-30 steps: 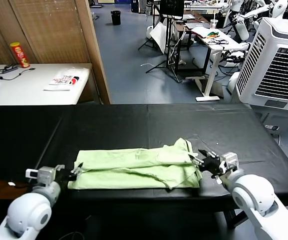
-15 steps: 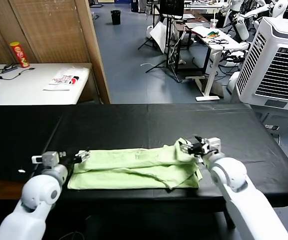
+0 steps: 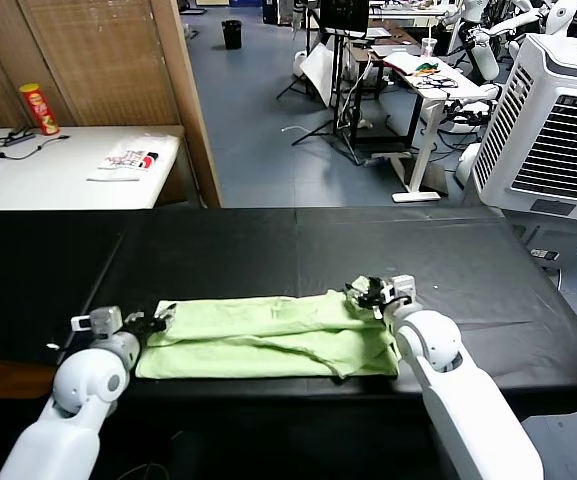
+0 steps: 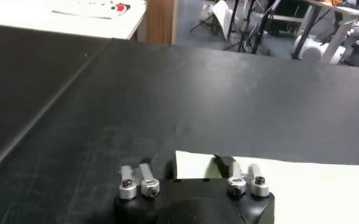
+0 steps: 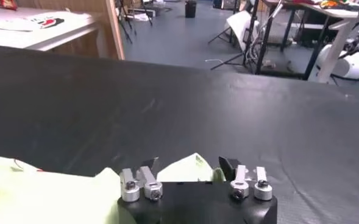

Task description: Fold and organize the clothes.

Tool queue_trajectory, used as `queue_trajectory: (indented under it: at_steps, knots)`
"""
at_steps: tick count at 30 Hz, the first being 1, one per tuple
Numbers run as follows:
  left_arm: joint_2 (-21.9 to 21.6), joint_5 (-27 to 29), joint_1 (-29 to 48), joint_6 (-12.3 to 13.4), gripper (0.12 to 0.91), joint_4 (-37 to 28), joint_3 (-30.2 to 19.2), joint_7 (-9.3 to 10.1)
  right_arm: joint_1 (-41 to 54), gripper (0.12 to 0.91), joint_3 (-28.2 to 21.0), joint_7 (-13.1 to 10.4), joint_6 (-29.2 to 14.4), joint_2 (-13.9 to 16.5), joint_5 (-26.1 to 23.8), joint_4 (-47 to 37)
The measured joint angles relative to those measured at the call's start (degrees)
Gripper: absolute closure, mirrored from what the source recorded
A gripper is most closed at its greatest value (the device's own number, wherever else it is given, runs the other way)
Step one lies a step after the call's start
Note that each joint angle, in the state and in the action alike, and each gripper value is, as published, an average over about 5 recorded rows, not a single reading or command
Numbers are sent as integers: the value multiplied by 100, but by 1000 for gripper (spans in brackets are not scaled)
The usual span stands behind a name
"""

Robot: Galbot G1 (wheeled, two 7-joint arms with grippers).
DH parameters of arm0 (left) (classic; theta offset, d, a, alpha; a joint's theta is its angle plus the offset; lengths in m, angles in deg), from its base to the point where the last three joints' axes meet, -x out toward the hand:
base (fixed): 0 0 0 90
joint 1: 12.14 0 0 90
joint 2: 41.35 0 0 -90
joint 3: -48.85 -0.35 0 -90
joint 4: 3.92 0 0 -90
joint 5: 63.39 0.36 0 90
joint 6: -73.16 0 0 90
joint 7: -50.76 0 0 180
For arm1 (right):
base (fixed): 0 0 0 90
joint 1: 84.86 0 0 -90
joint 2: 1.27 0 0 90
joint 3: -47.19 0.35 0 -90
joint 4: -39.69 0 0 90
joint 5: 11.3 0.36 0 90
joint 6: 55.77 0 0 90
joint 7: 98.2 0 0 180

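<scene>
The shirt [image 3: 273, 335] is laid on the counter [image 3: 298, 245], long axis left to right. Its far corners are met by the left end effector [image 3: 156, 322] and right end effector [image 3: 368, 292], each partly closed around fabric; a firm grip cannot be told.

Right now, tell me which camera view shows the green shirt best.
The head view: the whole folded shirt lies across the black table between both grippers. The left wrist view catches only a pale corner; the right wrist view shows just bunched edges.
</scene>
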Motion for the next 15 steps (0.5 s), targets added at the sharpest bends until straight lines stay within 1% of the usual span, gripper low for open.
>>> queue_trajectory:
  at_steps: [2, 3, 5, 6, 7, 9, 12, 15]
  knots:
    - [18, 36, 14, 69, 801, -27, 2, -46, -30, 613, 22, -31, -107, -19, -87, -11]
    - [31, 88, 22, 119, 845, -45, 2, -83, -49, 672, 34, -63, -169, -32, -134, -18]
    - [63, 270, 38, 235, 892, -87, -5, -175, -96, 765, 63, -162, -284, -64, -205, -33]
    - [80, 386, 43, 294, 900, -108, -11, -215, -123, 814, 79, -215, -334, -83, -227, -41]
    - [99, 511, 47, 350, 898, -131, -18, -249, -150, 845, 97, -259, -372, -102, -237, -47]
    - [136, 744, 52, 441, 898, -169, -35, -312, -199, 879, 130, -311, -416, -141, -234, -53]
    - [183, 964, 53, 517, 899, -190, -57, -386, -257, 890, 169, -320, -439, -194, -220, -44]
    - [213, 1106, 57, 567, 899, -197, -73, -439, -305, 893, 210, -273, -468, -218, -183, -2]
